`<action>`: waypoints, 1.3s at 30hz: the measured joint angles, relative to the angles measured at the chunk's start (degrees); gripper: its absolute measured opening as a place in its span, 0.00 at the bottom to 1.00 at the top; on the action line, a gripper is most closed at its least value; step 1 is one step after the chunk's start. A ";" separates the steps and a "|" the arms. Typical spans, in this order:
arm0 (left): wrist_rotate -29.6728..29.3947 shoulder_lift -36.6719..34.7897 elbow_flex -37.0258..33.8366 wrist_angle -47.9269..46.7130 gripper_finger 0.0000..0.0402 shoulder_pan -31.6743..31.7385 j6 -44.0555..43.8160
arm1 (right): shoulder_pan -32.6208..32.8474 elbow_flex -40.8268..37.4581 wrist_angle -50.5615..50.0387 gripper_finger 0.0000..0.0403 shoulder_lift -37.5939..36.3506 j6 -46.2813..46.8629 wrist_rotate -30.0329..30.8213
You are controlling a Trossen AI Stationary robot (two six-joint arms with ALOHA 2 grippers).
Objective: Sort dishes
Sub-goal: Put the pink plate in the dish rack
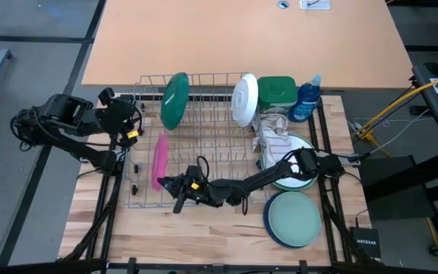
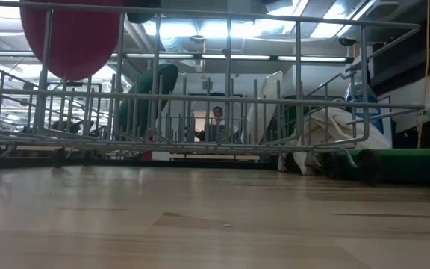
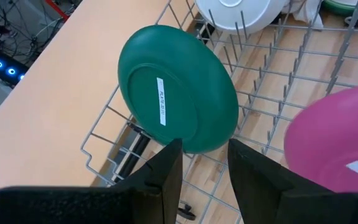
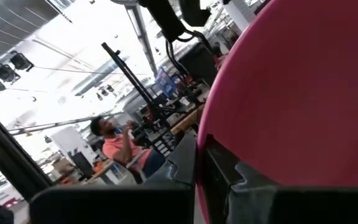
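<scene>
I have the right gripper (image 1: 175, 185) reached across the desk (image 1: 204, 228) over the near left part of the wire rack (image 1: 204, 137), its fingers clamped on the rim of the pink plate (image 1: 160, 160), which is held on edge above the rack's left side. In the right wrist view that pink plate (image 4: 303, 93) fills the right part of what I see, its edge pinched between the fingers.

My left gripper (image 1: 130, 122) sits just outside the rack's far left corner, jaws parted and holding nothing; past its fingers (image 3: 166, 180) I see the dark green plate (image 3: 178, 88) upright in the rack. The white plate (image 1: 245, 99) stands upright at the rack's far right.

Right of the rack, a pale teal plate (image 1: 295, 218) lies on a navy plate (image 1: 269, 225) near the front edge, and more plates (image 1: 299, 179) are stacked under the right arm, beside a cloth (image 1: 274, 137).
</scene>
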 joint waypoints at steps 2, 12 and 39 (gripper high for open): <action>0.00 0.00 0.00 0.00 0.29 0.00 0.00 | -0.31 0.00 0.61 0.03 0.31 0.11 0.01; 0.02 0.02 0.00 0.00 0.29 0.00 0.00 | -1.61 0.07 -1.35 0.03 3.17 6.12 0.15; 0.03 0.02 0.00 0.00 0.29 0.00 3.04 | -3.35 0.07 -12.22 0.28 3.13 10.37 -4.96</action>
